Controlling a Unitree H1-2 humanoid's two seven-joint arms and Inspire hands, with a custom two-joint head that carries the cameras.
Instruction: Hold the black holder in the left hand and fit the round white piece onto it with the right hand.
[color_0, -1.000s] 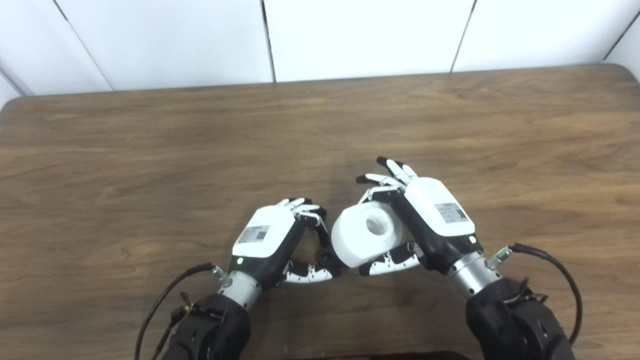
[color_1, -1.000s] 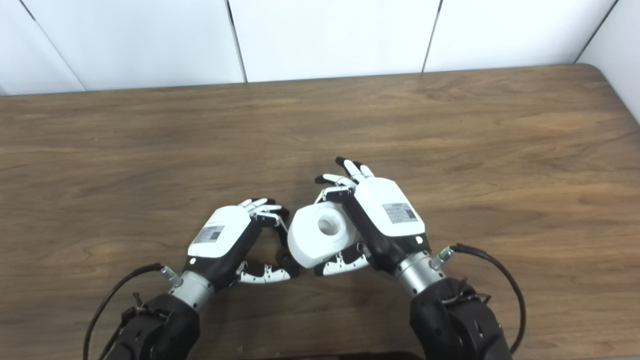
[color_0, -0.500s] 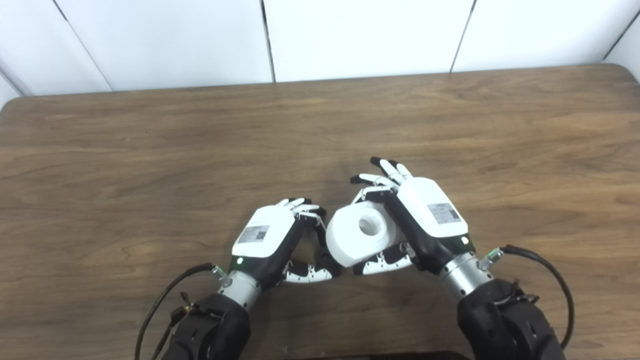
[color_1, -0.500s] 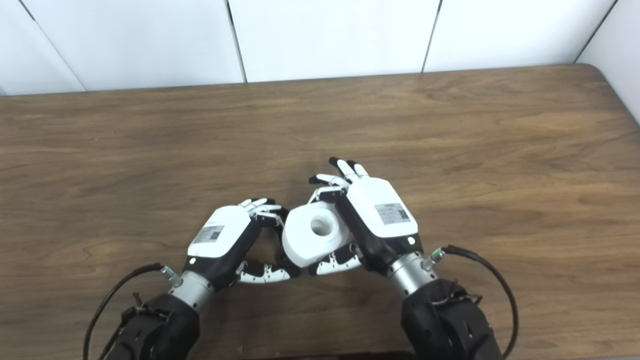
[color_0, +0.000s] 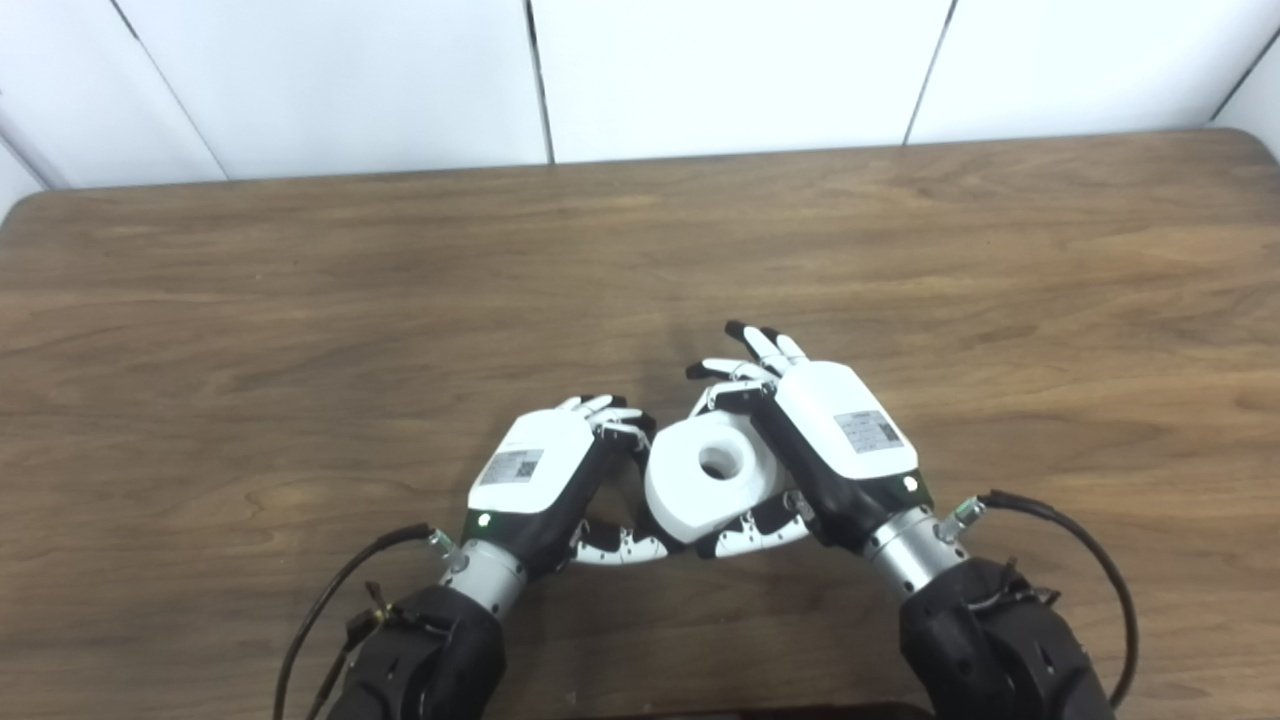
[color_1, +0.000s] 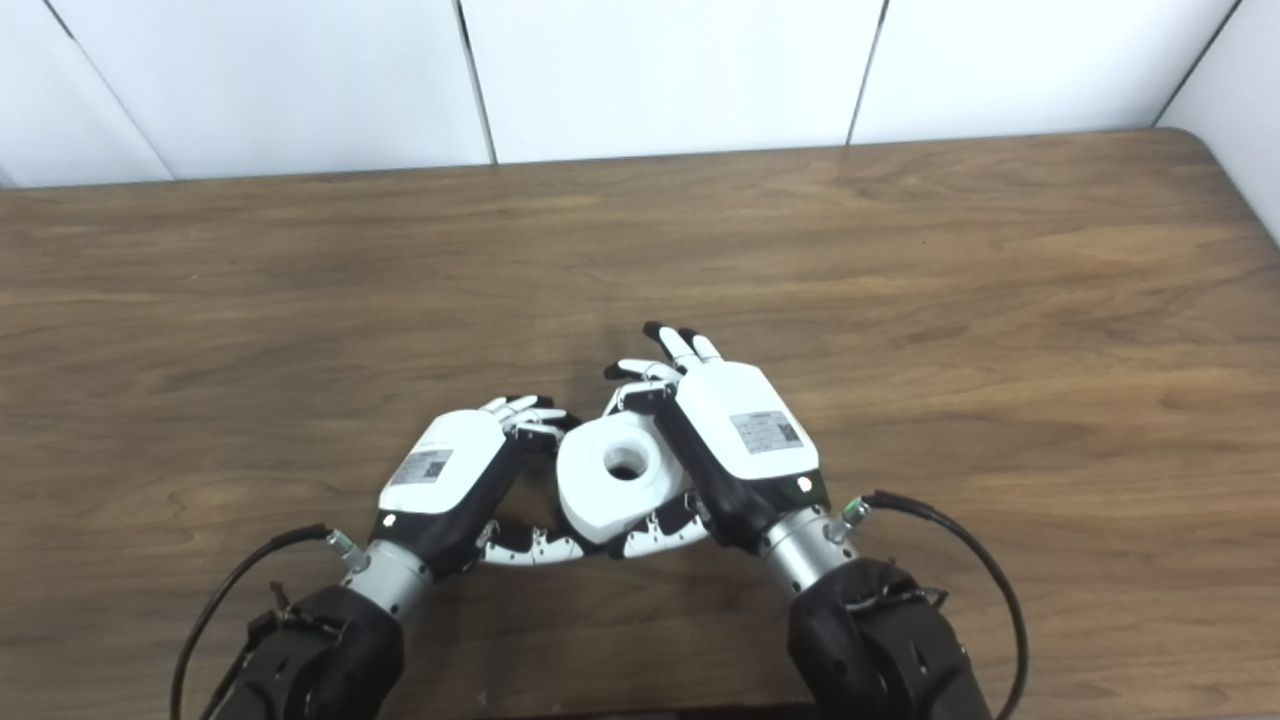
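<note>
Right hand is closed on the round white piece, fingers behind it, thumb beneath. Left hand is curled around the black holder, of which almost nothing is seen behind the piece; grip assumed, not confirmed. Piece is pressed against the left hand's fingertips, between both hands, above the counter. Mating judged under way; full seating cannot be told. Piece: thick white disc, central bore facing up.
</note>
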